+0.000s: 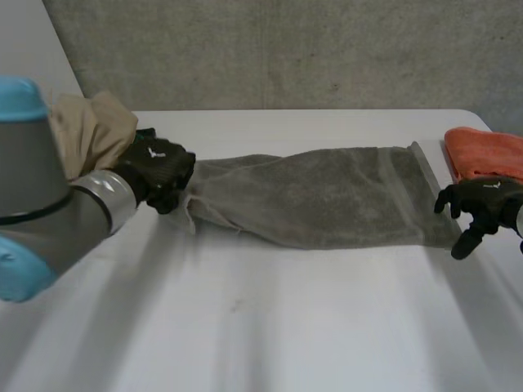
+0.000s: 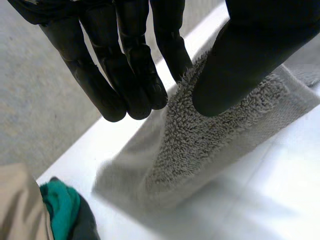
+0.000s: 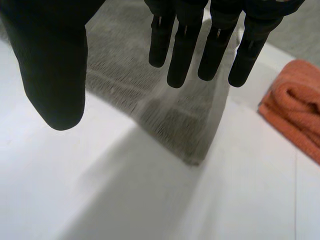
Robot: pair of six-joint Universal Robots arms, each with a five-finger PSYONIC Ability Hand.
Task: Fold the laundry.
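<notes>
A grey towel (image 1: 319,196) lies stretched sideways across the white table (image 1: 261,327). My left hand (image 1: 155,171) is at its left end. In the left wrist view that hand (image 2: 125,75) pinches the towel's (image 2: 200,145) bunched edge between thumb and fingers and lifts it slightly off the table. My right hand (image 1: 482,204) hovers at the towel's right end, by its near corner. In the right wrist view its fingers (image 3: 182,45) are straight and the thumb stands apart above the towel's corner (image 3: 180,120), holding nothing.
A folded orange towel (image 1: 486,151) (image 3: 295,105) lies at the back right, just beyond my right hand. A beige cloth pile (image 1: 90,131) (image 2: 20,205) with a green piece (image 2: 60,207) sits at the back left, behind my left hand.
</notes>
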